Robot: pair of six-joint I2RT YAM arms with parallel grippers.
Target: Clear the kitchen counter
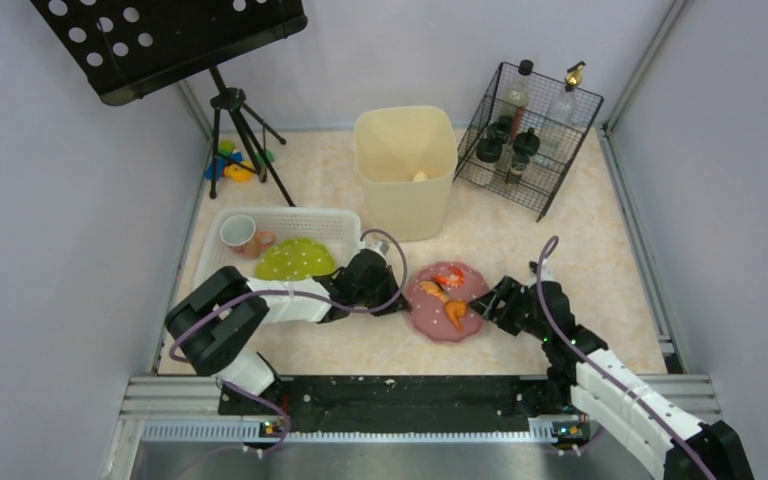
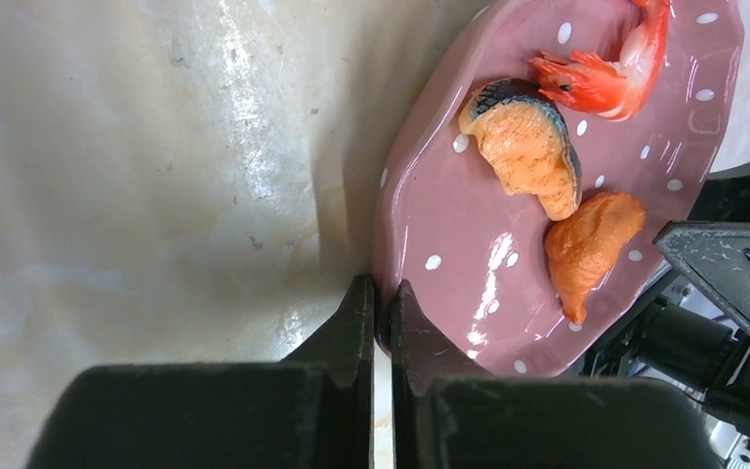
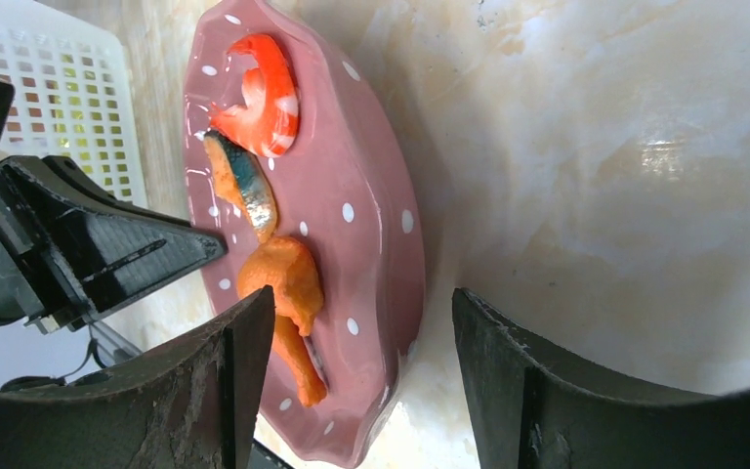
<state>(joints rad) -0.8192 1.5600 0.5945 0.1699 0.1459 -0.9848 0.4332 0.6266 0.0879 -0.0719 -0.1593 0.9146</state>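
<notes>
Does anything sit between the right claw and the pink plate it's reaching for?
Nothing visible does. The right claw is open, with the rim of the pink plate between its jaws. The orange food piece lies close to the inner finger. The left claw is shut on the opposite rim.

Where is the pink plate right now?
The plate is centre-front on the counter in the top view, right of the basket, between the left gripper, shut on its rim, and the open right gripper.
</notes>
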